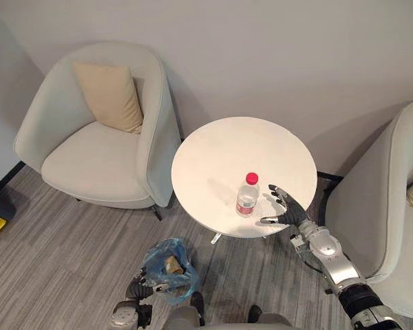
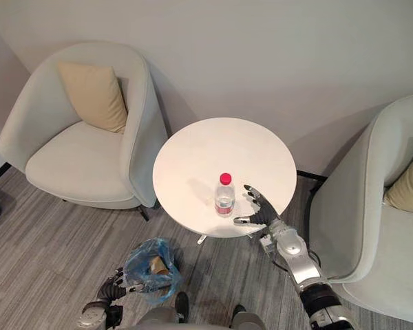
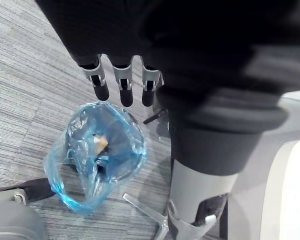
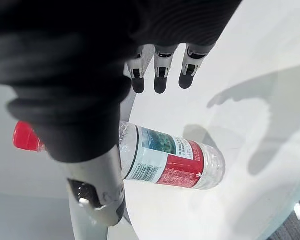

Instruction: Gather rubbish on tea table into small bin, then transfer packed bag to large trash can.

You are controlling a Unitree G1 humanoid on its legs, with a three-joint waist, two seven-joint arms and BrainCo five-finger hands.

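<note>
Bottle [image 1: 248,197]: clear plastic with a red cap and a red-and-white label. It stands upright on the round white tea table [image 1: 220,151], at 6 o'clock from the tabletop centre, near the rim.

Right hand [image 1: 283,207]: positioned over the table at 3 o'clock from the bottle, just beside it and not touching it. Its fingers [image 4: 160,82] are straight and spread, the thumb points toward the bottle, and nothing is held.

Blue bag [image 1: 171,268]: located on the grey striped floor [image 1: 69,247] at 7 o'clock from the table. Its mouth is open, and a brown scrap [image 1: 171,264] is visible inside.

Left hand [image 1: 139,283]: positioned at 9 o'clock from the bag, in the air, clear of its rim. In the left wrist view the fingers [image 3: 126,87] extend straight above the bag opening and are not curled round anything.

Surroundings: a pale armchair [image 1: 89,151] with a beige cushion [image 1: 110,96] stands at 9 o'clock from the table. A second pale armchair [image 1: 385,206] stands at 3 o'clock.
</note>
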